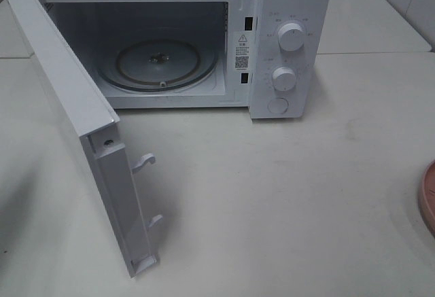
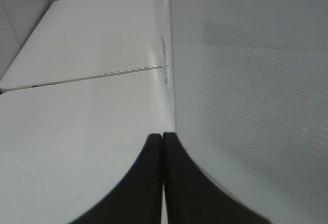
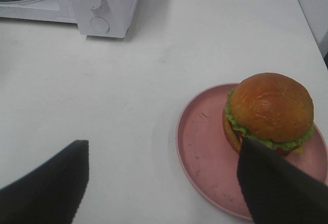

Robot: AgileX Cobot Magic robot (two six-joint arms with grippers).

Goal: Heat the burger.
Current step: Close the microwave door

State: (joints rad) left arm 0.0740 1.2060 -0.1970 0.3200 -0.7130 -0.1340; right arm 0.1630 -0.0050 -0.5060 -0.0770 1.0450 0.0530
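Note:
The burger point(image 3: 269, 108), with a golden-brown bun and green lettuce frill, sits on a round pink plate point(image 3: 205, 147) in the right wrist view. My right gripper point(image 3: 164, 180) is open and empty, with one finger point(image 3: 279, 185) in front of the burger's near side and the other point(image 3: 48, 185) over bare table. In the high view only the plate's edge point(image 1: 428, 198) shows at the far right, and no gripper shows. The white microwave point(image 1: 289, 45) stands open with its glass turntable point(image 1: 156, 62) bare. My left gripper point(image 2: 163, 183) is shut and empty next to the microwave door's outer face point(image 2: 246, 80).
The microwave door point(image 1: 81, 117) swings out far to the front left, its latch hooks point(image 1: 144, 162) pointing right. The white table point(image 1: 285, 202) spreads between the microwave and the plate. A table seam point(image 2: 82, 78) runs behind the left gripper.

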